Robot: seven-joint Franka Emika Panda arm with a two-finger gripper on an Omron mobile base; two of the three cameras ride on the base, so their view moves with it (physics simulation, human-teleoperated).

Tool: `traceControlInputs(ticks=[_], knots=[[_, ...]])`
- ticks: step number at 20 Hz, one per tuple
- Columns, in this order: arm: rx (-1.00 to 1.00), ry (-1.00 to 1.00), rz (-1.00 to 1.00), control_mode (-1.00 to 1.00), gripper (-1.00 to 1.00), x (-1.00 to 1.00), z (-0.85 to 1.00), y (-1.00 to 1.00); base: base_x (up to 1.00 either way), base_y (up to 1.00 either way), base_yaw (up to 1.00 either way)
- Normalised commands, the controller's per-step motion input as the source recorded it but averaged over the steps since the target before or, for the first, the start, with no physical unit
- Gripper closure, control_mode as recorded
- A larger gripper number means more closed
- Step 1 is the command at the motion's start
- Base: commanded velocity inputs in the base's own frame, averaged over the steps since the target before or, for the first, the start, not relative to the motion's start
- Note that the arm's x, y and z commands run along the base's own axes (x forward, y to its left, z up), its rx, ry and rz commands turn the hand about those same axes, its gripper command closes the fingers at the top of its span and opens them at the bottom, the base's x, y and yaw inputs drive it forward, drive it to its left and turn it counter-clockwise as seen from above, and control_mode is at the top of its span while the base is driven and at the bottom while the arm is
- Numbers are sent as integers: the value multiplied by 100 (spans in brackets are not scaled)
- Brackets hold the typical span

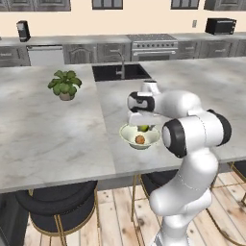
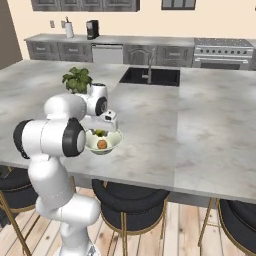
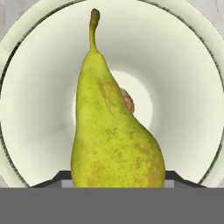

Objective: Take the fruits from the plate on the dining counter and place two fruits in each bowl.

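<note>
Pear [image 3: 116,140], yellow-green, brown-speckled, stem up in the hand view, right against the lens. Fingers [image 3: 118,177] clenched on its lower body, dark tips just showing either side. Behind it, one cream-green bowl [image 3: 183,87]; a sliver of an orange-red fruit [image 3: 129,100] shows past the pear's edge, low in the bowl. Left base view: bowl [image 1: 129,136] sits on the marbled counter [image 1: 53,129] near its front edge, peach [image 1: 140,139] inside, pear [image 1: 143,128] held just above the rim under the white arm. Potted plant [image 1: 65,84] well apart, further back left. Sink [image 1: 120,72] beyond.
</note>
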Motion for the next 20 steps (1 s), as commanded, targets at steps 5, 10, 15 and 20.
traceControlInputs(ticks=[5, 10, 15, 20], knots=[[0, 0, 0, -100, 100, 30, -77, 0, 0, 0, 0], [0, 1, 0, -100, 100, 21, -47, 2, 0, 0, 0], [0, 0, 0, -100, 100, 10, -3, 0, 0, 0, 0], [0, 0, 0, -100, 100, -49, 0, 0, 0, 0, 0]])
